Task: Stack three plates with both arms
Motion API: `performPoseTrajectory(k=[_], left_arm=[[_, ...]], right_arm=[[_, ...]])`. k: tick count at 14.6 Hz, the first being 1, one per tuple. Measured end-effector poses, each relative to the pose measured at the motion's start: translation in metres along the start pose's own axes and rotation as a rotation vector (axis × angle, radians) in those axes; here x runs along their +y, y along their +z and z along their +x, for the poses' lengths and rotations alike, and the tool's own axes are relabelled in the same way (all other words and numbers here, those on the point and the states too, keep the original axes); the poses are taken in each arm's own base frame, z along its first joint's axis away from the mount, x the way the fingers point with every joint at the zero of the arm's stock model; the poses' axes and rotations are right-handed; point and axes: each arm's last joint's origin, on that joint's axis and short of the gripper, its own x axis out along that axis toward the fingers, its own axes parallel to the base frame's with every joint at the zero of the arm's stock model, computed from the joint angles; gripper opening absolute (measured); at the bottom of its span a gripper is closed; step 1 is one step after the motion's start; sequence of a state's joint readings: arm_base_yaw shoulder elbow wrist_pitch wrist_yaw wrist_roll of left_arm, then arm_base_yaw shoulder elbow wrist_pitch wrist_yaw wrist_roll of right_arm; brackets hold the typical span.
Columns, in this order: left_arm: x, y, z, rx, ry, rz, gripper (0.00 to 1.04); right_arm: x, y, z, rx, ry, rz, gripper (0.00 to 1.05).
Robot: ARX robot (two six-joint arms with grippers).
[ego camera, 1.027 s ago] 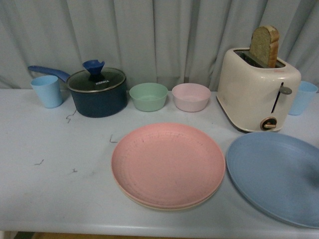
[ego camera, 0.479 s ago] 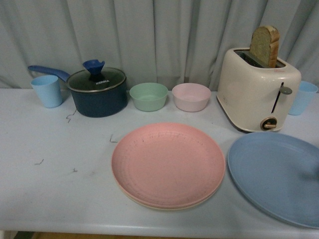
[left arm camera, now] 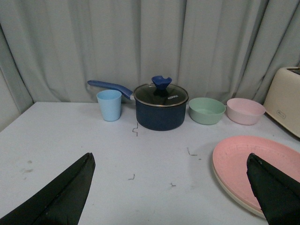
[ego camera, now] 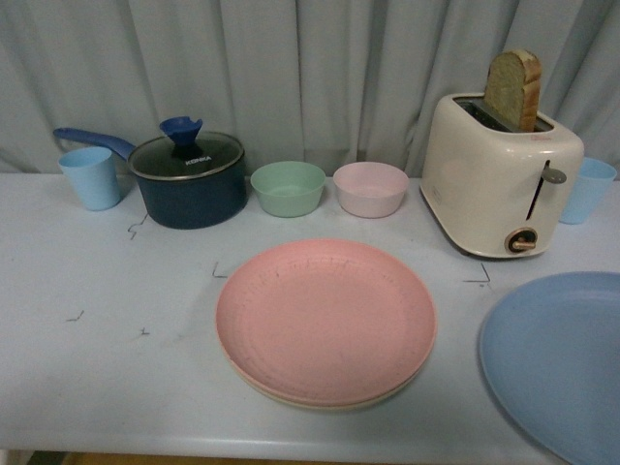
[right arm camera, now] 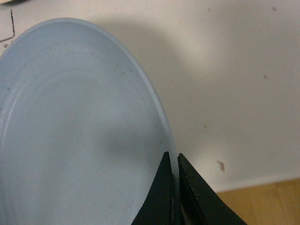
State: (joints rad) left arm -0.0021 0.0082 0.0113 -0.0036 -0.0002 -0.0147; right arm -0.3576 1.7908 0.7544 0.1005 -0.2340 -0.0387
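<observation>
Two plates, the pink plate (ego camera: 326,318) atop the beige plate (ego camera: 320,404), sit mid-table (ego camera: 116,368) in the front view, the blue plate (ego camera: 562,363) apart at right; the left wrist view shows the left gripper (left arm camera: 169,159) spread wide, empty; the right wrist view shows the right gripper (right arm camera: 173,155) pinching the blue plate's rim.

Pink plate (ego camera: 326,315), beige plate (ego camera: 325,403), pale blue plate (ego camera: 562,368) with faint concentric rings, navy pot (ego camera: 189,191), mint bowl (ego camera: 288,190), cream toaster (ego camera: 489,184).

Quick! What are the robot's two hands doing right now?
Left gripper: open, holding nothing.
Right gripper: shut on the blue plate, pinching its rim.
</observation>
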Motion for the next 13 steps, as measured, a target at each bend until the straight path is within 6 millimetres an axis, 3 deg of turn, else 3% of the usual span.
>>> performPoseTrajectory(k=[2, 3, 5, 6, 9, 11, 13], left_arm=[[0.0, 0.0, 0.0, 0.0, 0.0, 0.0, 0.98], [0.0, 0.0, 0.0, 0.0, 0.0, 0.0, 0.98], [0.0, 0.0, 0.0, 0.0, 0.0, 0.0, 0.98], [0.0, 0.0, 0.0, 0.0, 0.0, 0.0, 0.98], [0.0, 0.0, 0.0, 0.0, 0.0, 0.0, 0.98], [0.0, 0.0, 0.0, 0.0, 0.0, 0.0, 0.98], [0.0, 0.0, 0.0, 0.0, 0.0, 0.0, 0.98]], right_arm=[[0.0, 0.005, -0.031, -0.039, 0.029, 0.004, 0.03], [0.01, 0.014, -0.049, -0.088, 0.083, -0.004, 0.03], [0.044, 0.025, -0.064, -0.152, 0.217, -0.031, 0.03], [0.067, 0.029, -0.061, -0.163, 0.269, -0.037, 0.03], [0.128, 0.023, -0.024, -0.1, 0.313, -0.05, 0.03], [0.16, 0.022, -0.001, -0.066, 0.311, -0.057, 0.03], [0.18, 0.022, 0.017, -0.039, 0.302, -0.063, 0.03]])
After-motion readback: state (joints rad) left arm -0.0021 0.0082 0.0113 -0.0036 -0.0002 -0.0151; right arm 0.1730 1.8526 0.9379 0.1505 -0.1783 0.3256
